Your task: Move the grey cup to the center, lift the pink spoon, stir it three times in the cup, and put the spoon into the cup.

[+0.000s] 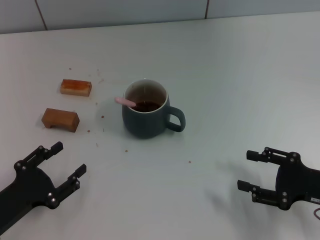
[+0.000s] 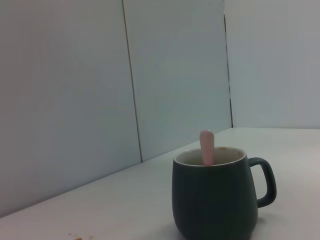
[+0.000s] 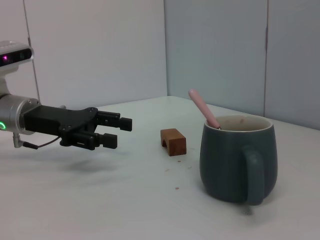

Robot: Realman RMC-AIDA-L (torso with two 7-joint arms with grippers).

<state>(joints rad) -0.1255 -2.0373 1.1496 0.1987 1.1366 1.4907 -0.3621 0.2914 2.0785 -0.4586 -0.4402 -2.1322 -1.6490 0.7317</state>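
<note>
The grey cup (image 1: 145,112) stands upright near the middle of the white table, its handle pointing to my right. The pink spoon (image 1: 125,101) stands inside it, its pink handle leaning over the rim on my left side; its bowl is hidden in the cup. The cup (image 2: 216,196) and the spoon (image 2: 206,147) show in the left wrist view, and the cup (image 3: 236,156) and the spoon (image 3: 203,108) in the right wrist view. My left gripper (image 1: 67,161) is open and empty at the near left. My right gripper (image 1: 246,170) is open and empty at the near right.
Two small brown wooden blocks lie left of the cup, one farther (image 1: 75,87) and one nearer (image 1: 60,119); one block (image 3: 173,141) shows in the right wrist view. Small crumbs are scattered around them. A tiled wall runs behind the table's far edge.
</note>
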